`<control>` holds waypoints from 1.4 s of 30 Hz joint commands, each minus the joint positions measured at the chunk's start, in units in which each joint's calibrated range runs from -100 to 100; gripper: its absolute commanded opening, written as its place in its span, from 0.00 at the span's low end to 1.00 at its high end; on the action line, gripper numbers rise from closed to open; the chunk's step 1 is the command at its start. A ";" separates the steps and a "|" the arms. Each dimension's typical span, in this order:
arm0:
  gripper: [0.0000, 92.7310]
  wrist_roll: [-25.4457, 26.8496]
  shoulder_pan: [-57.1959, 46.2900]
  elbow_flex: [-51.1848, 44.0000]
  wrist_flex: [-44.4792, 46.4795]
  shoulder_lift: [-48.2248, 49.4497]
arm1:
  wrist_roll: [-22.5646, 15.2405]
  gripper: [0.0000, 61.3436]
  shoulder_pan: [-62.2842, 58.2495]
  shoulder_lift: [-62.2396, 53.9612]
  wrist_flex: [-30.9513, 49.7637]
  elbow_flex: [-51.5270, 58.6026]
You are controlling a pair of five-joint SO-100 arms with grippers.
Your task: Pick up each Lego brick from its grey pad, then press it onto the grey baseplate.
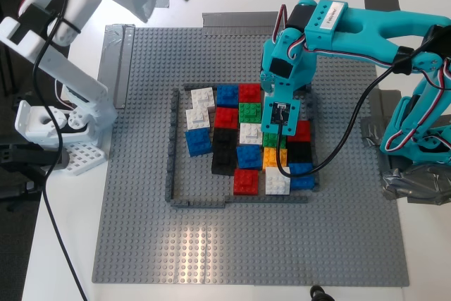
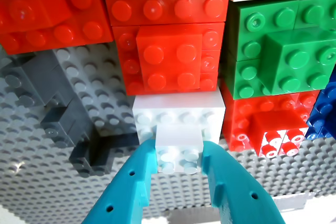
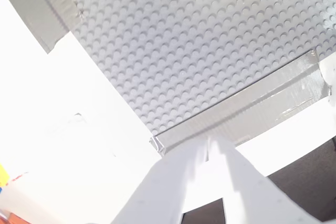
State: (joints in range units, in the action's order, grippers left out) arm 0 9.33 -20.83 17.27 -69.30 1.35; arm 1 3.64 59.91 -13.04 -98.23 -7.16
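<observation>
White brick [image 2: 179, 150] sits pinched between the teal fingers of my first hand [image 2: 178, 169], low over the packed bricks on the grey baseplate [image 1: 141, 209] (probably to seat its studs), while my second hand [image 3: 207, 148], fingers together and empty, hangs clear by the taped edge.

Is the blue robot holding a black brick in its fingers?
No, in the first wrist view my first gripper has its fingers shut on a small white brick, just above a bigger white brick.
</observation>
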 commanded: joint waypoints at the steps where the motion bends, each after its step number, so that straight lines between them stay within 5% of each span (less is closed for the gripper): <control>1: 0.00 -0.17 -0.39 -1.24 0.47 0.11 | -0.93 0.00 3.31 3.86 -0.87 -9.41; 20: 0.08 -0.02 -0.24 -1.24 0.63 0.28 | -3.37 0.00 8.68 31.07 -0.14 -45.98; 23: 0.11 0.02 -0.24 -1.24 0.63 0.45 | -3.32 0.00 9.04 26.26 5.96 -35.87; 33: 0.15 0.27 -0.24 -1.60 0.14 1.05 | -4.54 0.00 11.87 25.66 7.02 -34.33; 42: 0.15 0.27 -0.97 -11.81 -7.91 7.23 | -3.08 0.00 15.72 19.13 17.51 -18.62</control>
State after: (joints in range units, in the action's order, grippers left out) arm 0 9.28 -20.98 11.90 -73.91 3.55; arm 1 0.07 74.18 16.06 -84.88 -30.95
